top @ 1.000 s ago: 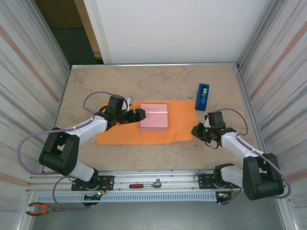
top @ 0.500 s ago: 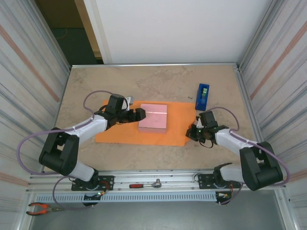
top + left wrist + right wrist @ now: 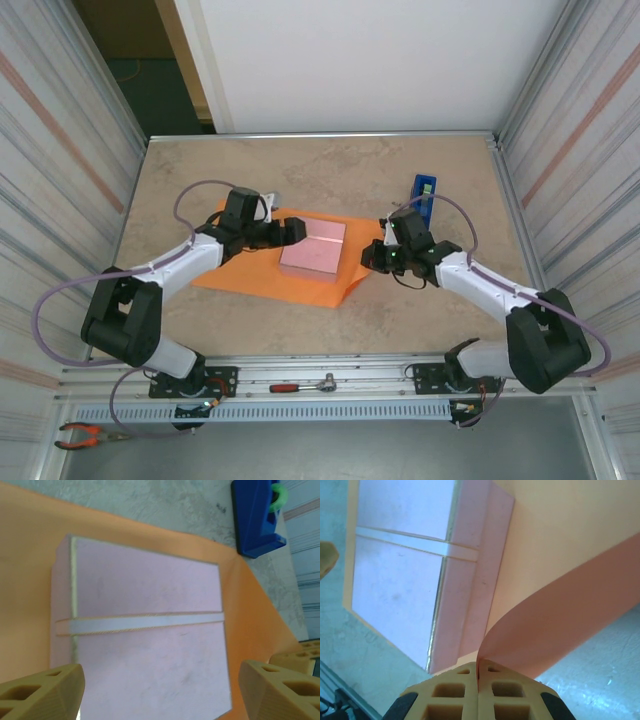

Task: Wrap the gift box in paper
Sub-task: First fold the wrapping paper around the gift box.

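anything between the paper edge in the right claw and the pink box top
Nothing visible lies on top of the small pale pink box. The right claw is shut on the edge of the bright orange paper sheet, curled beside it. The open left claw hangs at the box's opposite edge; the blue tape dispenser stands apart.

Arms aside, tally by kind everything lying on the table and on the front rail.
Pink gift box: 1
Orange paper sheet: 1
Blue tape dispenser: 1
Hand tools: 2, red-handled ratchet and orange-handled pliers
Total: 5
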